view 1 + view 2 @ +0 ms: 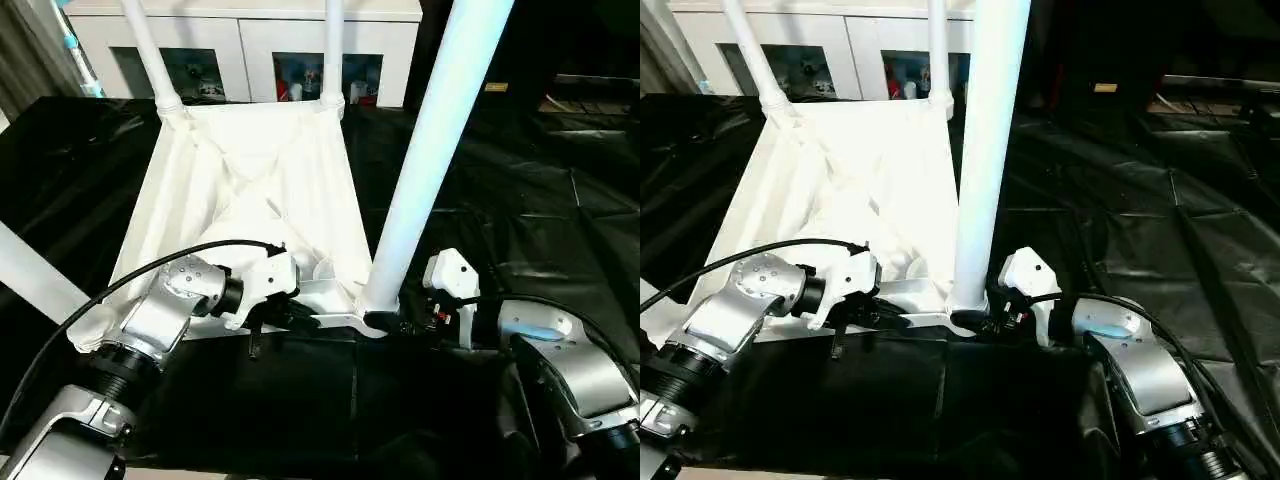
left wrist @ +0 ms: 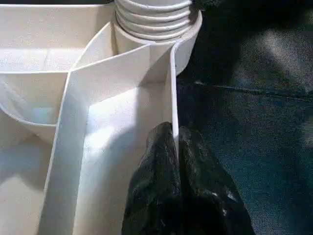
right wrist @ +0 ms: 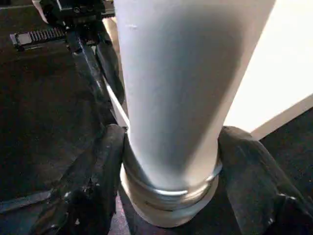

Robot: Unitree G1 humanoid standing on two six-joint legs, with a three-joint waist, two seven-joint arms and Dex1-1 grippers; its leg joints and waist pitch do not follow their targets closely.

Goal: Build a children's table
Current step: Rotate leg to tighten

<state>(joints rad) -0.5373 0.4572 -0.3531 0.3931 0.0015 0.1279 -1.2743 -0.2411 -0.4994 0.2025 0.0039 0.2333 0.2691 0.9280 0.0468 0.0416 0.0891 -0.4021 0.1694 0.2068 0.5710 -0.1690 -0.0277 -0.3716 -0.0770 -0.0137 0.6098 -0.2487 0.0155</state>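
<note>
Item: children's table top [image 1: 255, 190], lying ribs-up across the centre frame on black sheeting [image 1: 560, 200]. Left gripper [image 2: 175, 142] pinched its near rim, likely steadying it. Right gripper [image 3: 171, 147], fingers against both sides of the near-right leg [image 1: 430, 150] at its corner socket [image 1: 372, 318], presumably seating it.

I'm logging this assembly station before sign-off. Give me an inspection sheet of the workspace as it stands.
Surface: black sheet covering the work area.
Job's things: table top lying underside up; near-right leg standing in its corner socket; two far legs also standing; another leg at the left edge.
Clutter: nothing seen.
Grippers: left gripper shut on the top's edge wall; right gripper with fingers either side of the near-right leg's base.
Cables: black cable over the left forearm.
Surroundings: white cabinet behind.
</note>
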